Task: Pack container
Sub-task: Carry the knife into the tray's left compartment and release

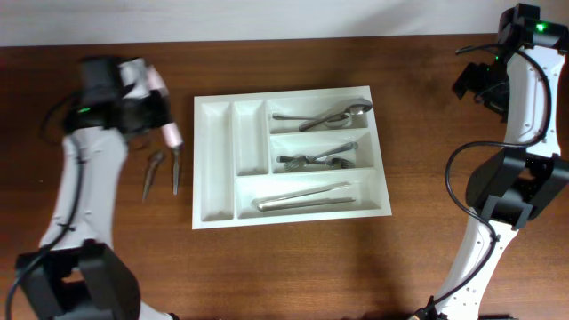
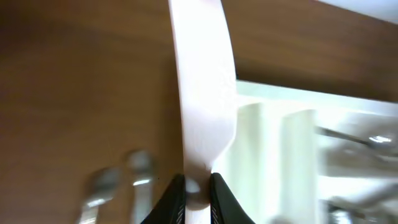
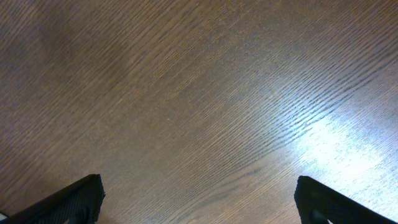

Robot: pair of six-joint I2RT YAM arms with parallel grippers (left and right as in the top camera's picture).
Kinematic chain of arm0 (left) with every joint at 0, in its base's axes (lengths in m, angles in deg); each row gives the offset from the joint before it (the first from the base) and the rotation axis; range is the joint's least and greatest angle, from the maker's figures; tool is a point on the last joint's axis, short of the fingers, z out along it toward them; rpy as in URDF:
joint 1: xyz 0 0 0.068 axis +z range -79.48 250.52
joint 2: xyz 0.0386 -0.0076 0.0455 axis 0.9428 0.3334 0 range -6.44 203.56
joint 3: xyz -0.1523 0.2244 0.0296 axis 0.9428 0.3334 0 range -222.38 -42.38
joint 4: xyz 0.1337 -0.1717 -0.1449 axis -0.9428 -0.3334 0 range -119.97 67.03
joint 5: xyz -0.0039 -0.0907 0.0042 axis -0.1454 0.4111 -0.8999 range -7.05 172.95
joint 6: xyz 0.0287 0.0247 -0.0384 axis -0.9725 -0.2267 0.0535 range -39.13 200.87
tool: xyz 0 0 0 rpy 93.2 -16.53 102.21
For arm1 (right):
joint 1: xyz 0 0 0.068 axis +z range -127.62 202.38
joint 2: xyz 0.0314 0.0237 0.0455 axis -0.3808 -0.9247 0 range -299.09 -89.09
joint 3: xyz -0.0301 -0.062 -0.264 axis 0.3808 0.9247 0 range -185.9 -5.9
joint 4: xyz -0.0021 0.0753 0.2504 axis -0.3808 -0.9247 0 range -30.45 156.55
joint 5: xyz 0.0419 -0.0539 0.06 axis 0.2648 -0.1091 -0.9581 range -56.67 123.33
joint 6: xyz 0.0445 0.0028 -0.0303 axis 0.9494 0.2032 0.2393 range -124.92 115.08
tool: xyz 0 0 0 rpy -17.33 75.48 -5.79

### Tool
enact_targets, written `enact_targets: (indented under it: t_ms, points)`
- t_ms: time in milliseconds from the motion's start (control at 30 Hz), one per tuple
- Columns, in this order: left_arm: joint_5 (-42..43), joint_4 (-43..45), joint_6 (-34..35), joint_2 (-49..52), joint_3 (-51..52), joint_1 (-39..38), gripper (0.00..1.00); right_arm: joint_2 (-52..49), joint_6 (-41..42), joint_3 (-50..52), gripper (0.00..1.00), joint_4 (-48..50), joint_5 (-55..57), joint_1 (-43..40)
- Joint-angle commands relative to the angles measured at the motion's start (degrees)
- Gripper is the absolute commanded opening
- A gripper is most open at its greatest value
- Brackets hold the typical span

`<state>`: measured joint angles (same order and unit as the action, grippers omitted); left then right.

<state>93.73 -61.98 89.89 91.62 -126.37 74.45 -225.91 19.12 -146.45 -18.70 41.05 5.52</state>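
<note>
With 3 long slots of the tray (image 1: 214, 160) at mid-bench (image 1: 356, 267) already holding cutlery (image 1: 324, 114) and its 2 upright slots bare, the left pincer (image 2: 196, 190) grips a pale pink utensil (image 2: 200, 93) beside it, 2 loose pieces (image 1: 153, 174) wait, and the right pincer (image 3: 199, 202) gapes empty.

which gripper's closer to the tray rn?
Left. The left gripper is just left of the tray, shut on a pink utensil. The right gripper is open over the table, far off to the tray's right.
</note>
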Motion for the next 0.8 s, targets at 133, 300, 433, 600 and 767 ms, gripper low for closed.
enact_targets:
  t_ms: [133, 300, 433, 600, 767]
  points:
    - [-19.2, 0.4, 13.4, 0.1, -1.2, -18.9, 0.11, 1.4, 0.2, 0.1, 0.99, 0.1, 1.1, -0.1]
    - [-25.2, 0.0, 16.5, 0.8, -1.2, -22.9, 0.11, 1.4, 0.2, 0.1, 0.99, 0.1, 1.1, 0.0]
    - [-26.8, -2.0, 16.9, 1.9, -1.2, -22.7, 0.11, 1.4, 0.2, 0.1, 0.99, 0.1, 1.1, 0.0]
    - [-30.7, -6.6, 16.9, 3.3, -1.2, -20.2, 0.13, 1.4, 0.2, 0.1, 0.99, 0.1, 1.1, 0.0]
    - [-29.3, -7.4, 14.8, 4.1, -1.1, -17.0, 0.22, 1.4, 0.2, 0.1, 0.99, 0.1, 1.1, 0.0]
